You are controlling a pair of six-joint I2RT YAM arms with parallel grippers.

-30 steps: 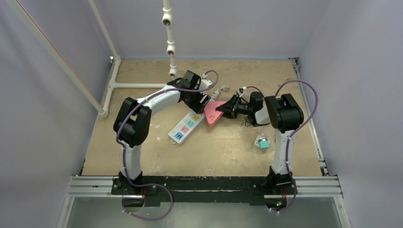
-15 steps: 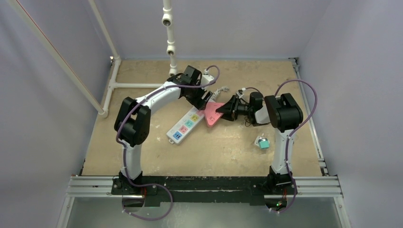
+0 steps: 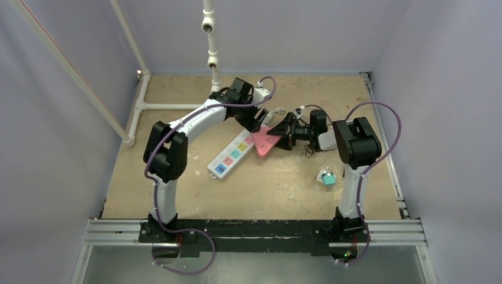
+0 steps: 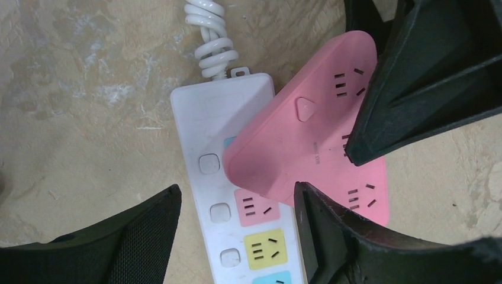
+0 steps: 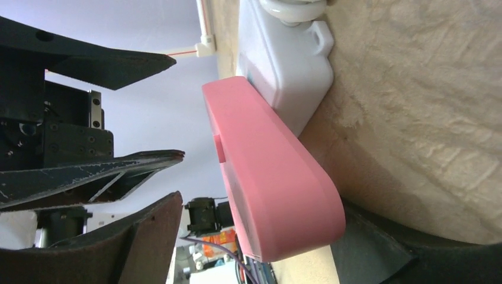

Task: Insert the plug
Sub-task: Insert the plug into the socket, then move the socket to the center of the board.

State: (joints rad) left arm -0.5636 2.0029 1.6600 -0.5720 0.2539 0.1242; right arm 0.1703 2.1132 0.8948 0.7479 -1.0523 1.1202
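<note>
Pink plug (image 4: 308, 136) is seen between the right gripper's (image 3: 283, 134) spread jaws, atop the power strip (image 4: 201, 118) below the spread left gripper (image 4: 237, 195). Insertion seems unfinished; a firm downward press is needed.

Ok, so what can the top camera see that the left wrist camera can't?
Only the top view shows the whole left arm and right arm, plus a small teal thing lying apart on the table. The left wrist view more clearly shows the slots in the pink adapter and the buttons on the white power strip. Both show the adapter lying partly over the strip, and the strip's curly cord.
</note>
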